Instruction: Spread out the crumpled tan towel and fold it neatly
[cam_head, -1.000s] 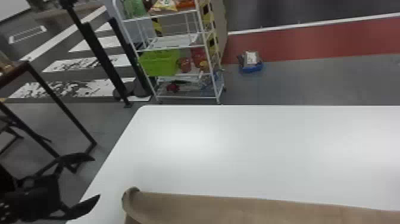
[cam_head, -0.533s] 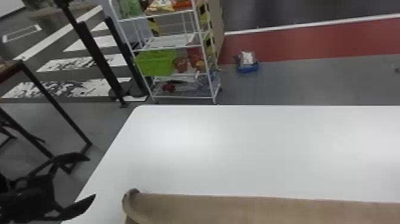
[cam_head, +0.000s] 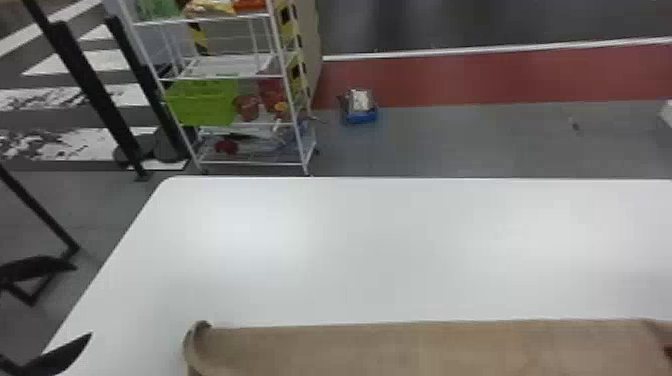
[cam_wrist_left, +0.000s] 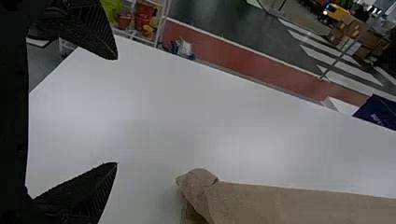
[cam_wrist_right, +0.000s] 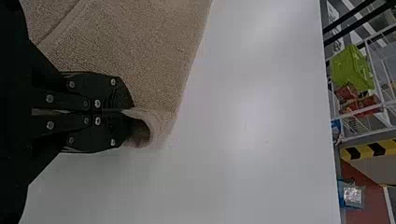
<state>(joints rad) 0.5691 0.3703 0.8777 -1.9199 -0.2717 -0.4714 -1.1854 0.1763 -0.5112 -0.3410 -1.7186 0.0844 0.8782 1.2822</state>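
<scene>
At the left edge of the head view my left gripper (cam_head: 75, 302) stands open, left of the tan towel (cam_head: 400, 350). The towel lies as a long band along the table's near side, its left end curled up. In the left wrist view the open left gripper (cam_wrist_left: 116, 112) has nothing between its fingers, and the towel (cam_wrist_left: 289, 203) lies a short way off with a bunched corner. The right wrist view has my right gripper (cam_wrist_right: 126, 112) shut on an edge of the towel (cam_wrist_right: 135, 51), which curls beside the fingertips.
The white table (cam_head: 375, 250) extends beyond the towel to its far edge. A white wire rack (cam_head: 240, 162) with a green basket (cam_head: 202, 102) stands on the floor behind it. A blue item (cam_head: 360, 112) lies on the floor beside the rack.
The head view has shifted slightly, and the left gripper sits a little farther left in it. The towel's upper edge at the right shows higher than before, with a fold now near the right edge.
</scene>
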